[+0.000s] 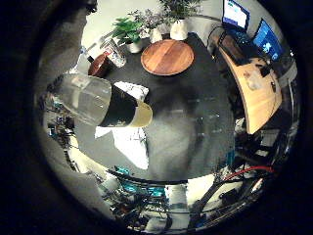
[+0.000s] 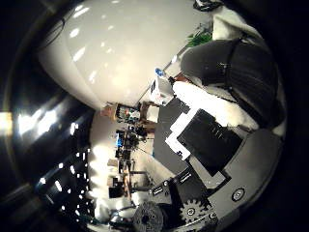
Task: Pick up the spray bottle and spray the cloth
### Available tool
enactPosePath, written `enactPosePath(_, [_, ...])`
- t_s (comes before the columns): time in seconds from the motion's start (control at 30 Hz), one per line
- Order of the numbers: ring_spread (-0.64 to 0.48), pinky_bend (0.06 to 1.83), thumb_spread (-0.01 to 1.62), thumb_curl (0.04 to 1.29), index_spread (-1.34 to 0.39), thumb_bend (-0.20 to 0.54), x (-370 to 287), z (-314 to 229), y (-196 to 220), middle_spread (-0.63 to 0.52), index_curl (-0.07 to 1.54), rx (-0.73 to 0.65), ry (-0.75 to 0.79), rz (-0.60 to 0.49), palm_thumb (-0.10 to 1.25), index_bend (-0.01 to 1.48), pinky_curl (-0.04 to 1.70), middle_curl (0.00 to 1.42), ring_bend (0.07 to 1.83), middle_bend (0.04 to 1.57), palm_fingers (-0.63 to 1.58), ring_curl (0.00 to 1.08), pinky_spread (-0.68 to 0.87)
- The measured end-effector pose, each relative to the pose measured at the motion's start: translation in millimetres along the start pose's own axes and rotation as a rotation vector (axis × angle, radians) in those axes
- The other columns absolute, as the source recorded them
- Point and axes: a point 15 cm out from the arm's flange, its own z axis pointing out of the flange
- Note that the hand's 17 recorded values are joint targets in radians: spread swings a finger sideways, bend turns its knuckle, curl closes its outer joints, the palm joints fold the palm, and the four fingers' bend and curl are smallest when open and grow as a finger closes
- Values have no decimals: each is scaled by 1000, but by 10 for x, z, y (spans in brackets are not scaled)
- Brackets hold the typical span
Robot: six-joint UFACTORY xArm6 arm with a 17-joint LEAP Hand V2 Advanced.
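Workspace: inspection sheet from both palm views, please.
Surface: dark table.
Job's things: spray bottle close to the palm, above the table; white cloth spread on the table beneath it.
Clutter: round wooden tray, potted plants, brown bowl.
Hand: hand beside a large pale curved surface; finger state unclear.
Cables: omitted.
Surroundings: wooden desk with monitors.

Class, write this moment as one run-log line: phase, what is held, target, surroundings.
phase: bottle lifted | held: spray bottle close to palm, above table | target: white cloth on dark table | nearby: round wooden tray, potted plants
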Motion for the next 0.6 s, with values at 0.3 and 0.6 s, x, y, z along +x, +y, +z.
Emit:
enactPosePath(0.3, [-307, 1171, 1065, 479, -324, -18, -472, 153, 77, -294, 1039, -39, -17, -40, 916, 1072, 1368, 1160, 1337, 1158, 941, 993, -184])
enactPosePath(0.6, [-308, 1161, 1065, 478, -324, -18, -800, 300, 97, -286, 1040, -66, -21, -61, 917, 1065, 1375, 1168, 1330, 1148, 947, 994, -182])
